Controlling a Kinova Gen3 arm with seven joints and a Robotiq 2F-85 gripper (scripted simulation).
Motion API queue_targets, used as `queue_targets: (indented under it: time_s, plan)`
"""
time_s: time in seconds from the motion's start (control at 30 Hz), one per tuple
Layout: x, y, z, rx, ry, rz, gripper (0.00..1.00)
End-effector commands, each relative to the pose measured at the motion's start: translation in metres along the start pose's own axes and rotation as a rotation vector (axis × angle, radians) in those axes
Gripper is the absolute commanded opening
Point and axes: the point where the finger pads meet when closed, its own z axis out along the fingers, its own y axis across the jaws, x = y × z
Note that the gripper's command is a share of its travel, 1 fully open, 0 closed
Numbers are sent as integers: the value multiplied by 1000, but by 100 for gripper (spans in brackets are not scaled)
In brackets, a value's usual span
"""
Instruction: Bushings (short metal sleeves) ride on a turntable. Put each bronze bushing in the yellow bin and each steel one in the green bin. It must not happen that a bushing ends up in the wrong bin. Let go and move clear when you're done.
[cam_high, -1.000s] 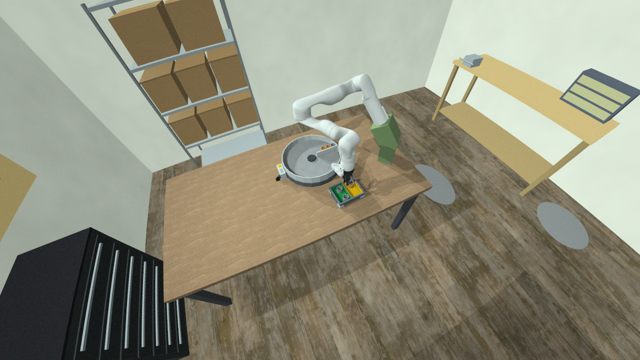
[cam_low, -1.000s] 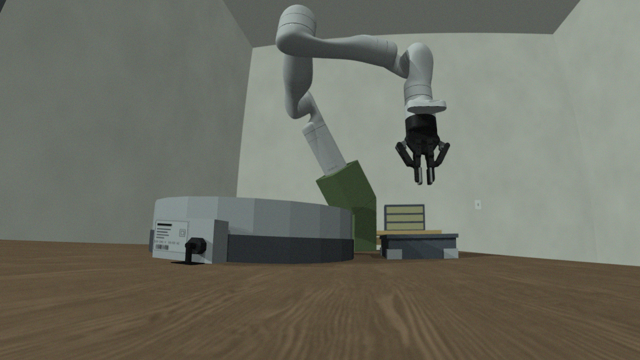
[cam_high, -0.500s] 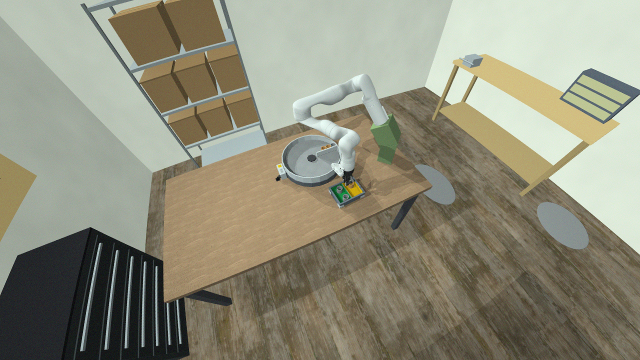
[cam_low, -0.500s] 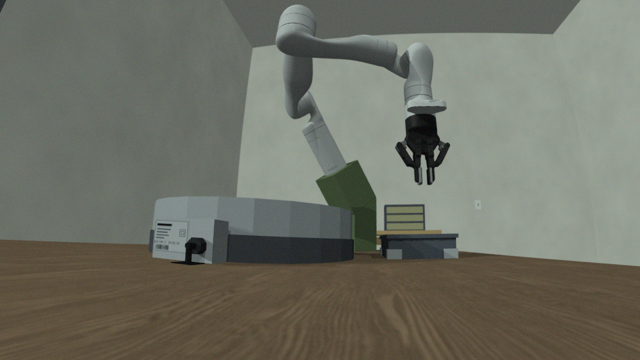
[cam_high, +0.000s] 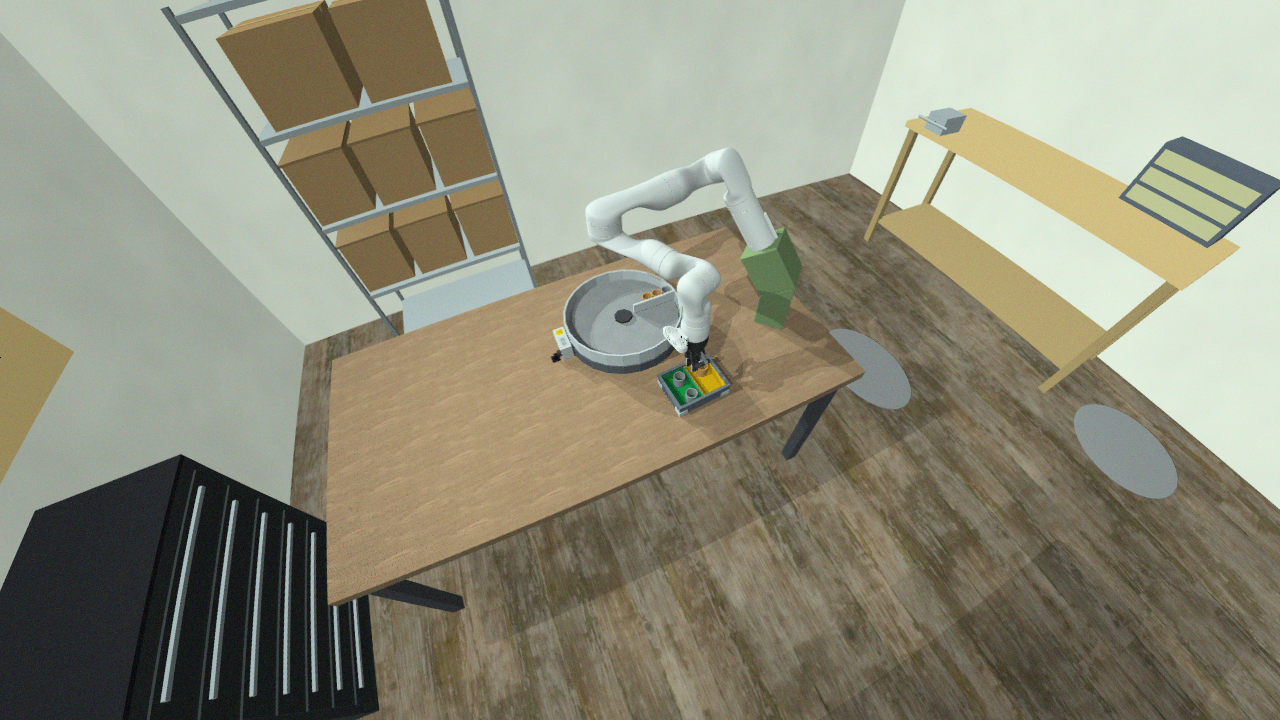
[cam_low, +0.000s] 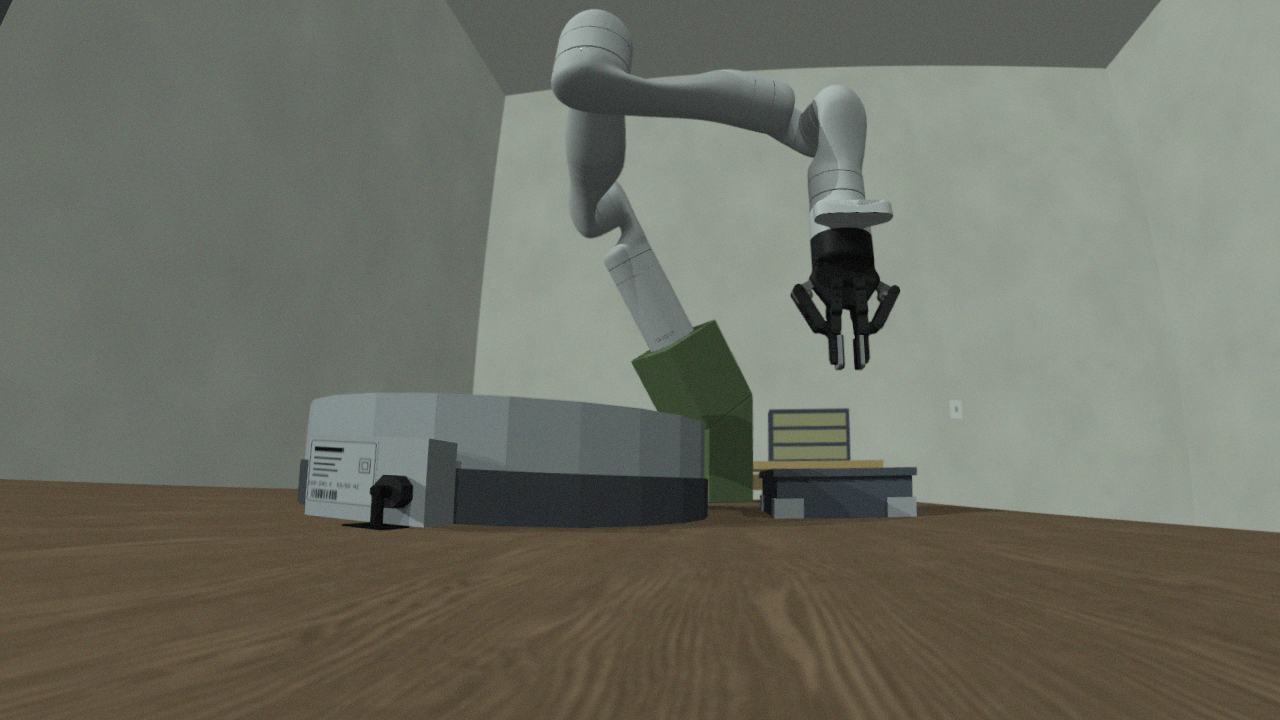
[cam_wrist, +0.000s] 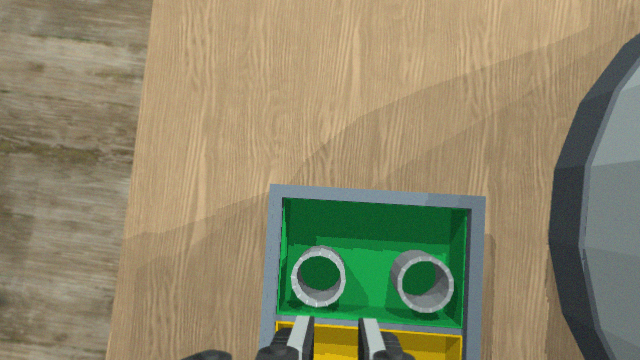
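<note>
A: What does your top view show?

B: Your gripper (cam_high: 696, 365) (cam_low: 849, 353) (cam_wrist: 335, 341) hangs over the yellow bin (cam_high: 713, 380) (cam_wrist: 336, 345), where one bronze bushing (cam_high: 702, 371) sits at the far side. Left of it, the green bin (cam_high: 684, 385) (cam_wrist: 370, 270) holds a far steel bushing (cam_high: 679, 382) (cam_wrist: 398, 267) and a near steel bushing (cam_high: 691, 396) (cam_wrist: 318, 302). On the turntable (cam_high: 575, 338) (cam_low: 537, 438) (cam_wrist: 612, 210), you see two bronze bushings (cam_high: 646, 295) and a grey one at their right, by the divider (cam_high: 653, 301).

A: And your exterior view?

B: The jaws stand slightly spread, nothing between them, well above the bin tray (cam_low: 841, 495) (cam_wrist: 375, 196). The turntable stands left, its wall hiding your bushings.

A: Your wrist view?

B: Both steel bushings stand upright and apart in green; the gap between your fingertips shows only yellow bin.
</note>
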Motion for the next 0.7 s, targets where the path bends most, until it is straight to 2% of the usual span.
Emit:
queue_targets:
  time_s: [0.0,0.03,0.2,0.3,0.43,0.47,0.5,0.67]
  plan:
    - [0,0,-1,1,1,0,19]
    - [0,0,-1,1,1,0,19]
    - [-10,58,3,1,2,-6,18]
    - [-10,58,3,1,2,-6,18]
    - [-18,103,5,1,2,-11,18]
    - [-18,104,5,1,2,-11,18]
    - [-20,116,6,1,2,-12,18]
    - [-20,116,6,1,2,-12,18]
